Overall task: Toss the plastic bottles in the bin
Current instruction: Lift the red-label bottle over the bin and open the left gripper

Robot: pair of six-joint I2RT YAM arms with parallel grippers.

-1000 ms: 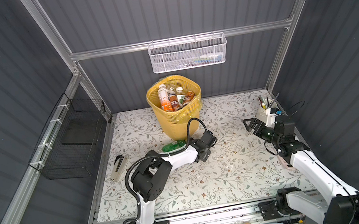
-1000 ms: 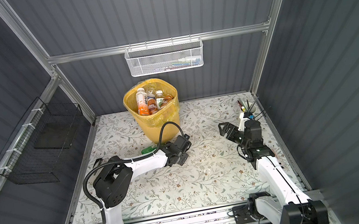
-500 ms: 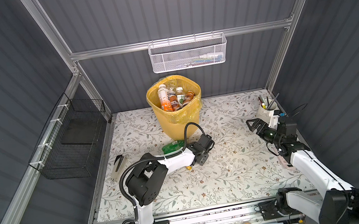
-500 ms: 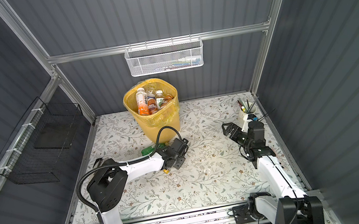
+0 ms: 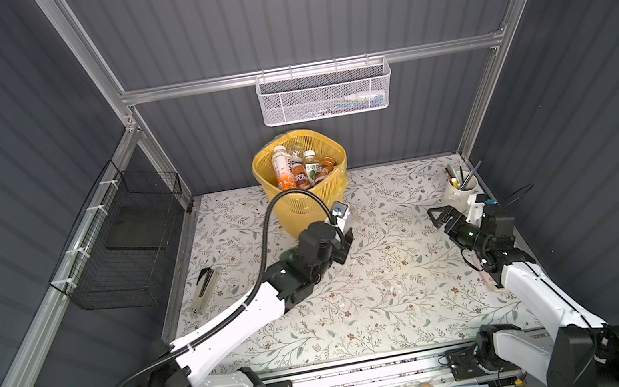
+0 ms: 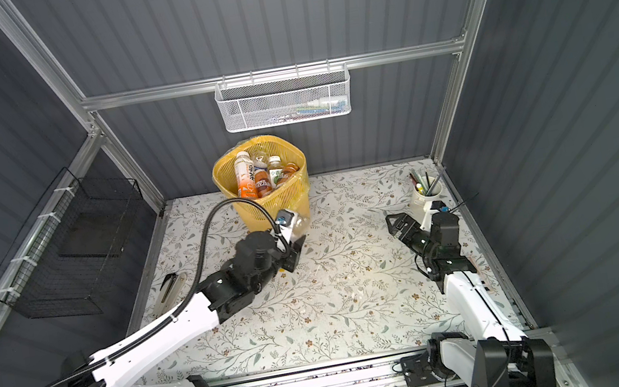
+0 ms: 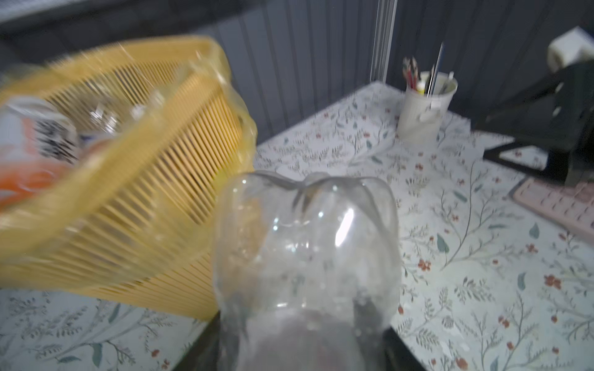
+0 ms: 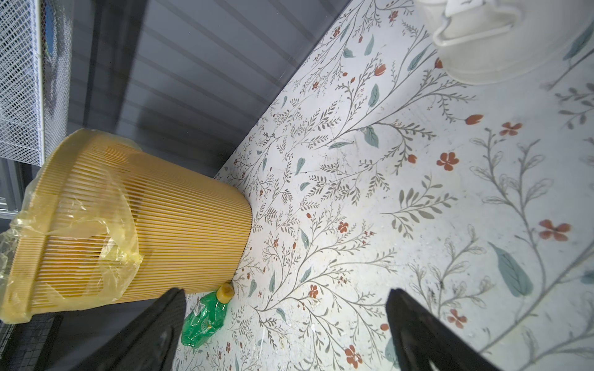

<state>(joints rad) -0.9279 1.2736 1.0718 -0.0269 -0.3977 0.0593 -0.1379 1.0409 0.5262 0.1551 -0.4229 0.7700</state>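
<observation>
My left gripper [image 5: 347, 237] [image 7: 302, 347] is shut on a clear plastic bottle [image 5: 351, 218] [image 6: 299, 221] [image 7: 305, 244], held off the table beside the bin's front wall. The bin [image 5: 339, 156] [image 6: 301, 162] [image 7: 135, 154] [image 8: 167, 221] is yellow and bag-lined, and several bottles [image 5: 298, 171] [image 6: 260, 177] stand inside it. A crushed green bottle [image 8: 205, 316] [image 5: 288, 253] lies on the table at the bin's foot, mostly behind my left arm in a top view. My right gripper [image 5: 439, 216] [image 6: 396, 223] [image 8: 284, 292] hangs open and empty at the right.
A white cup of pens [image 5: 459, 189] [image 6: 426, 195] [image 7: 424, 106] stands just behind my right gripper. On the back wall hangs a white mesh basket [image 5: 325, 93], on the left wall a black wire basket [image 5: 126, 240]. A dark flat object [image 5: 205, 289] lies at the table's left edge.
My left gripper has shut on the clear bottle and lifted it up towards the bin. My right gripper has drifted a little towards the pen cup, still open.
</observation>
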